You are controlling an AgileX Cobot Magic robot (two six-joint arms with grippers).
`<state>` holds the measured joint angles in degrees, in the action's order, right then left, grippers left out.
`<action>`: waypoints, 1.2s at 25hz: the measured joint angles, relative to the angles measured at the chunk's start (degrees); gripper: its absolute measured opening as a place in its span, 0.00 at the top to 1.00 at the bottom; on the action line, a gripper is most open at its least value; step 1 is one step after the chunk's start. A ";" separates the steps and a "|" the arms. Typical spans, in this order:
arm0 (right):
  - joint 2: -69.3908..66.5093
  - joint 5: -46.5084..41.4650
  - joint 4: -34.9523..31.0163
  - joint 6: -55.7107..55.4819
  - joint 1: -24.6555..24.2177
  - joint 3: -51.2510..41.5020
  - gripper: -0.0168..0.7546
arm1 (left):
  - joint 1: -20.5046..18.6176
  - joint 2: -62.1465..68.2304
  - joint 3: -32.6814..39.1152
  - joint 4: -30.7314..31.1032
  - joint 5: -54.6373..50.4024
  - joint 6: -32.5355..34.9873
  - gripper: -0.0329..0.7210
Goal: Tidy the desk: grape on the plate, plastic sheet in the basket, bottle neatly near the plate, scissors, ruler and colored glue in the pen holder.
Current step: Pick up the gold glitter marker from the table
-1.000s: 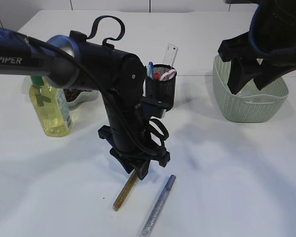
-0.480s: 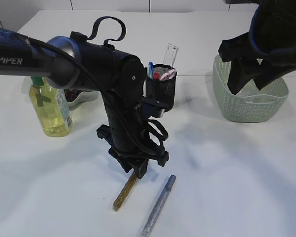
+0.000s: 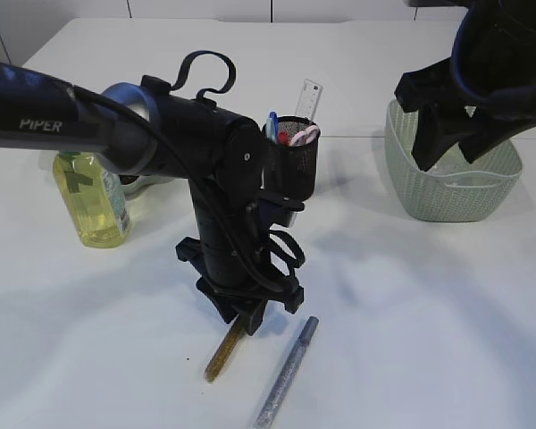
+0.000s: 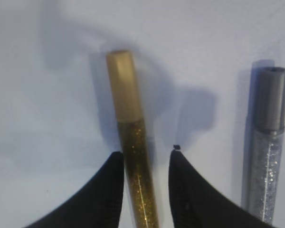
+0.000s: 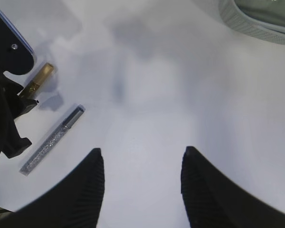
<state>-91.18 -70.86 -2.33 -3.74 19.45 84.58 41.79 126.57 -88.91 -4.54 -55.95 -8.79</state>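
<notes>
Glue pens number two: a gold one (image 4: 133, 156) lying between the left gripper's (image 4: 145, 161) parted fingers, unclamped, and a silver one (image 3: 288, 371) at lower centre. One bottle (image 3: 91, 192), pen holder (image 3: 292, 161) and basket (image 3: 453, 174) stand on the white table (image 3: 429, 313). Right gripper (image 5: 141, 164) hangs released, empty.

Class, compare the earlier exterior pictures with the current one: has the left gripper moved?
Yes. The left gripper has sunk slightly toward the table, covering more of the gold glitter glue pen, with the silver glitter glue pen lying unmoved alongside.
</notes>
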 joint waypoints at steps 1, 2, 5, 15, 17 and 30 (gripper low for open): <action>0.00 0.00 0.00 0.00 0.00 0.00 0.44 | 0.00 0.00 0.00 0.00 0.00 0.00 0.64; 0.00 0.00 0.00 0.00 0.00 0.00 0.44 | 0.00 0.00 0.00 0.13 0.00 0.00 0.64; 0.00 0.00 0.00 0.00 0.00 0.00 0.44 | 0.00 0.00 0.00 0.50 0.00 0.00 0.64; 0.00 0.00 0.00 0.13 0.00 0.00 0.44 | 0.00 0.00 0.00 1.15 0.24 0.00 0.64; 0.00 0.00 0.00 0.13 0.00 0.00 0.44 | 0.00 0.00 0.00 1.15 0.24 0.00 0.64; 0.00 0.00 0.00 0.26 0.00 0.00 0.44 | 0.00 1.01 0.00 -0.02 0.24 -0.68 0.64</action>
<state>-91.18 -70.86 -2.33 -3.48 19.45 84.58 41.79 127.58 -88.91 -4.56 -55.71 -9.48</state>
